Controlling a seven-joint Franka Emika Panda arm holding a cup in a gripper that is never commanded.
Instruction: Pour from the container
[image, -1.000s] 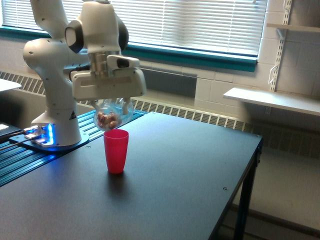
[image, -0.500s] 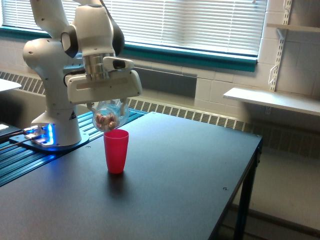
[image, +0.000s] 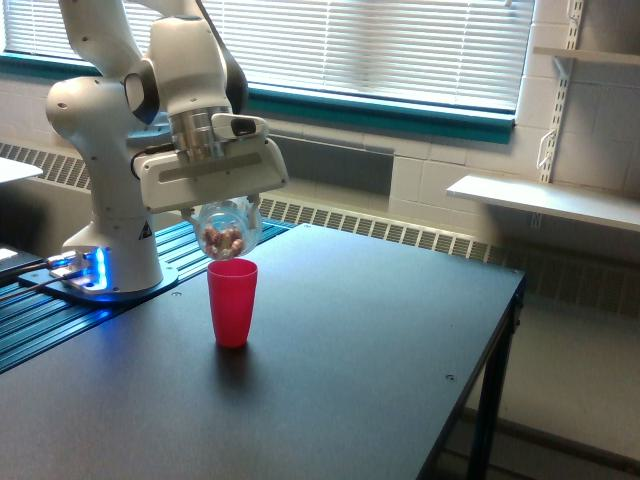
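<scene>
- Since the frame half a second back, I see the gripper body rotated slightly, and the small clear plastic cup (image: 226, 229) with brownish-pink pieces inside sits a little higher and further toward the exterior view's right.
- Container position: tipped on its side beneath the gripper (image: 222, 212), directly above the mouth of the opaque red plastic cup (image: 232, 301), just clear of its rim as far as I can tell.
- Task progress: the pieces are visible inside the clear cup; no stream into the red cup is discernible. I judge the pour begun in tilt only, with most contents left to transfer.
- Remaining: further tilt over the red cup standing on the dark table (image: 380, 340).
- Gripper condition: clamped on the clear cup; the fingers are visible below the white gripper body, on either side of the cup.
</scene>
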